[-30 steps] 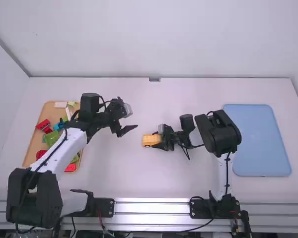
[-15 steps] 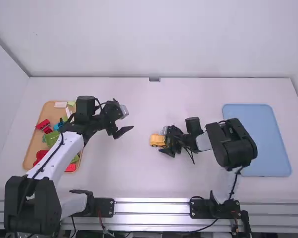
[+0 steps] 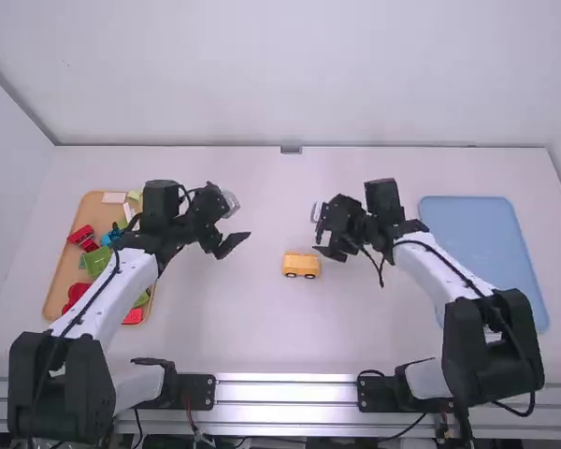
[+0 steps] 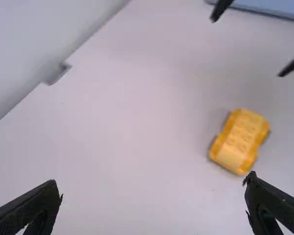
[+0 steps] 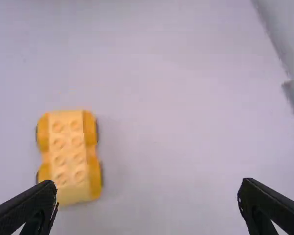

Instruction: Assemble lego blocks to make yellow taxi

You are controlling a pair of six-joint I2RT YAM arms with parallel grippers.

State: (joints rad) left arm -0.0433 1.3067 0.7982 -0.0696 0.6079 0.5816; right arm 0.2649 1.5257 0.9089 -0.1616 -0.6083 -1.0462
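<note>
left hand (image 4: 153,181) and right hand (image 5: 149,182) are open; yellow car (image 3: 301,266) likely needs top blocks (image 3: 96,261) next, from the tray (image 3: 64,271) near the table's (image 3: 262,327) left edge.

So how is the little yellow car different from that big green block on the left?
The yellow car has wheels and studs on top; the green block is another colour. The yellow car stands by itself on the table, while the green block lies among other pieces in the tan tray. Neither is being held.
</note>
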